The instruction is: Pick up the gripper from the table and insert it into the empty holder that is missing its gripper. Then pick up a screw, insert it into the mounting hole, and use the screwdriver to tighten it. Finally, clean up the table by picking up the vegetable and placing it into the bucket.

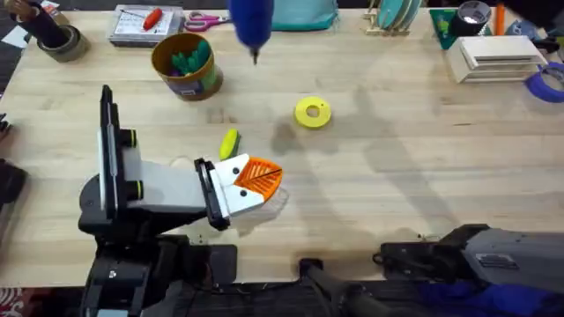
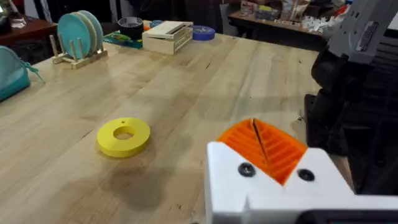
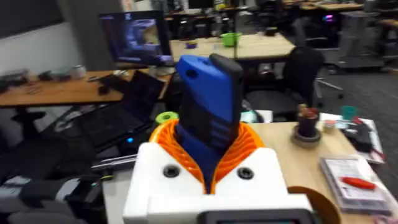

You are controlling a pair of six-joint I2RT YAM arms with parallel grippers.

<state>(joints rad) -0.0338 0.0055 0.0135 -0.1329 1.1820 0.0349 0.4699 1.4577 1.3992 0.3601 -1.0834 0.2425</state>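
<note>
A pale wooden counter [image 1: 397, 176] is seen from above, with two robot arms based at its near edge. The left claw [image 1: 256, 180] lies low over the counter near the middle, its two white mounts both carrying orange ribbed tips pressed together, holding nothing; in its wrist view the orange pads [image 2: 264, 146] meet along a thin line. That suggests the fingertip has already been fitted into its holder, though the pictures cannot confirm whether a screw has been tightened. The right claw [image 3: 208, 165] is raised and closed around the blue screwdriver [image 3: 208, 115], gripped between its orange pads; from above, the screwdriver [image 1: 253, 25] appears large and blurred near the far edge, dark tip pointing down. The toy corn vegetable [image 1: 229, 143], yellow with a green end, lies on the counter just beside the left claw, so the clean-up is not yet done. The yellow-brown bucket [image 1: 187, 66], with green items inside, stands farther back on the left, apart from the corn. A flat yellow ring [image 1: 312, 113] rests near the counter's centre.
</note>
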